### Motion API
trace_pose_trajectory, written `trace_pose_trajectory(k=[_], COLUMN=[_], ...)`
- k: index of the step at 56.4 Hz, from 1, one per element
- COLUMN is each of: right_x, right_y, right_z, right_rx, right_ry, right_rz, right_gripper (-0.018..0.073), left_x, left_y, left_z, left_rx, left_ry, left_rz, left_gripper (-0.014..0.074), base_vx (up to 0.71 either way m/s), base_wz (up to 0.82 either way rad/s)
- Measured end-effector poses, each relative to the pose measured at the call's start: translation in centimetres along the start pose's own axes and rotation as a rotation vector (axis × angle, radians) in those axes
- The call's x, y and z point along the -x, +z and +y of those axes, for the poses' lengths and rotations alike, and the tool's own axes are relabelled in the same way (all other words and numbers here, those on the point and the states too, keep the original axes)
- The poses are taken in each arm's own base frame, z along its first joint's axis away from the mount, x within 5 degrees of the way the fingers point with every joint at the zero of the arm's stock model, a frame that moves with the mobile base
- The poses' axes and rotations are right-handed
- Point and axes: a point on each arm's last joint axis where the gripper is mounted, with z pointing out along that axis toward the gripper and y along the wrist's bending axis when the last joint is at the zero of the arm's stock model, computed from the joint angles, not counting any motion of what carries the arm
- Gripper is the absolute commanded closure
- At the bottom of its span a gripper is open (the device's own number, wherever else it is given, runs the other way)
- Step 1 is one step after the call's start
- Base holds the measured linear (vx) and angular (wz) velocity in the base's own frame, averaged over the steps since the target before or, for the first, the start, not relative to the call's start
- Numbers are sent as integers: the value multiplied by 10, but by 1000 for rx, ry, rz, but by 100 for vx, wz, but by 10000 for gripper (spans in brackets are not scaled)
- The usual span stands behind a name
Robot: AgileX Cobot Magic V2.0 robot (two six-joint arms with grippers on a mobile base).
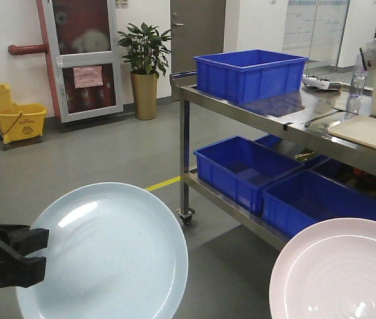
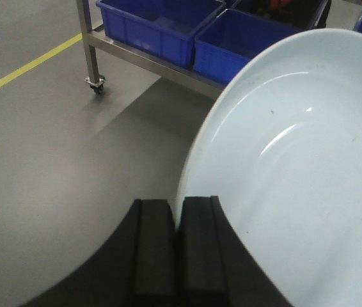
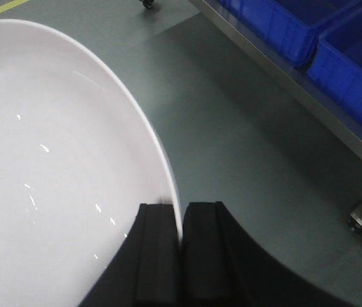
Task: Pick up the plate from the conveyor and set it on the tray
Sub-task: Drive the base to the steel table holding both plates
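The left gripper (image 2: 176,208) has its two black fingers squeezed tight on the rim of a pale blue plate (image 1: 108,259). In the left wrist view the fingers bite the rim at 6 o'clock and the plate fills the picture toward 3 o'clock. The right gripper (image 3: 181,211) is clamped the same way on the rim of a pink plate (image 1: 341,272), which spreads out toward 9 o'clock in the right wrist view. In the front view the blue plate sits low at 7 o'clock and the pink plate low at 5 o'clock, both held up over the gray floor. The cream tray (image 1: 371,133) lies flat on a shiny steel table (image 1: 287,109) at 3 o'clock, well apart from both plates. A big blue box (image 1: 251,73) stands on the table at 1 o'clock. More blue boxes (image 1: 241,169) rest on the shelf under it. A green plant (image 1: 145,50) stands at 12 o'clock, and a yellow bucket (image 1: 20,123) at 10 o'clock.
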Motion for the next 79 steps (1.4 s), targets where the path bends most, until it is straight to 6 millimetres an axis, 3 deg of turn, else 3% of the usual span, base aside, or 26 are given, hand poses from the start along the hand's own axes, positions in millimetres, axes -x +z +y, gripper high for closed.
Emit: trace_pose_trajectory(k=[46, 79], right_x=[0, 0], right_y=[0, 0], right_z=[0, 0], right_rx=[4, 4], right_ry=[3, 3], right_rz=[-1, -1], right_gripper=[571, 571], left_x=[0, 0], left_y=[0, 0], left_z=[0, 0], left_rx=[0, 0], left_ry=[0, 0], left_rz=[0, 0], left_gripper=[594, 594], base_vx=[54, 45], base_wz=[-5, -35])
